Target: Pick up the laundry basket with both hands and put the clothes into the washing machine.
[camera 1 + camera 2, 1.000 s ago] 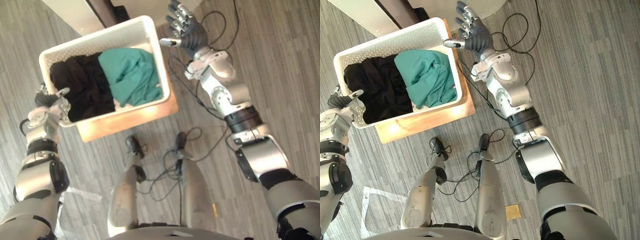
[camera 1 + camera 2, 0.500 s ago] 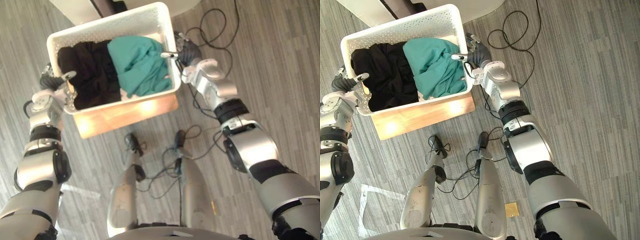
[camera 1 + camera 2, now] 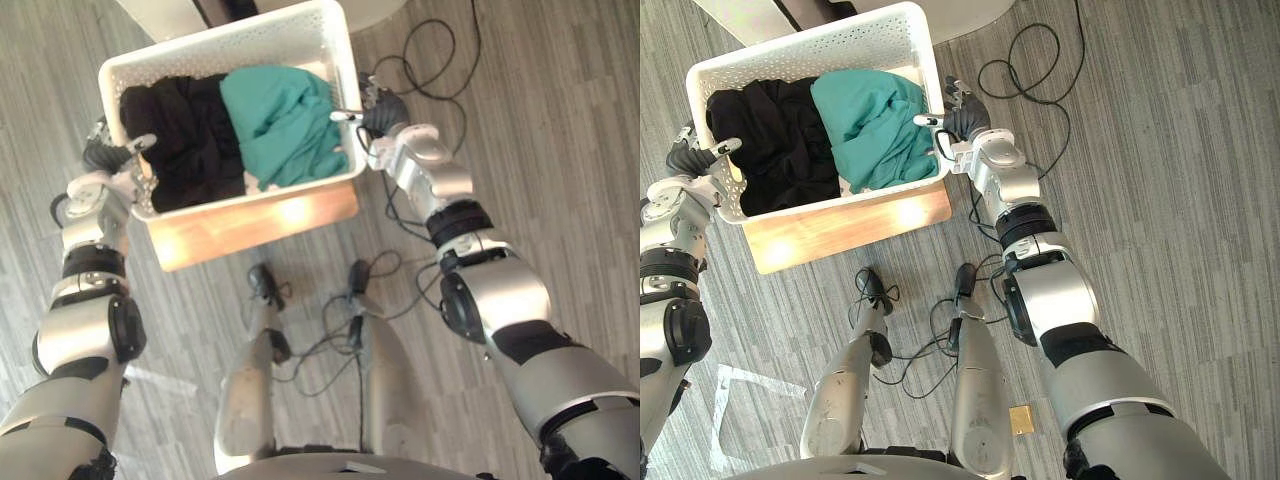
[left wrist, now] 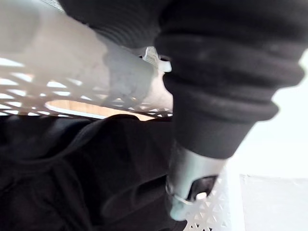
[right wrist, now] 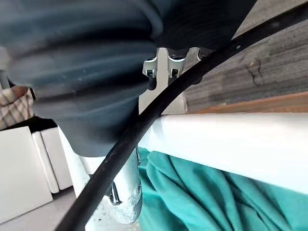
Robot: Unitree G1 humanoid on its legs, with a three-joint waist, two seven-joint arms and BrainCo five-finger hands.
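The white perforated laundry basket (image 3: 230, 38) rests on a low wooden board (image 3: 250, 225). Inside lie black clothes (image 3: 185, 145) on the left and a teal garment (image 3: 285, 120) on the right. My left hand (image 3: 105, 160) grips the basket's left rim. In the left wrist view its thumb (image 4: 192, 183) reaches inside over the black cloth (image 4: 72, 178). My right hand (image 3: 385, 110) holds the right rim. In the right wrist view its thumb (image 5: 122, 192) hooks over the rim (image 5: 231, 144) above the teal cloth (image 5: 207, 192).
A pale appliance with a dark opening (image 3: 225, 8) stands just beyond the basket's far side. Grey plank floor (image 3: 560, 120) lies around the board.
My right hand came down from beyond the basket's far right corner, where it was open, and hooked over the right rim. The left hand stayed on the left rim. The view shifted slightly.
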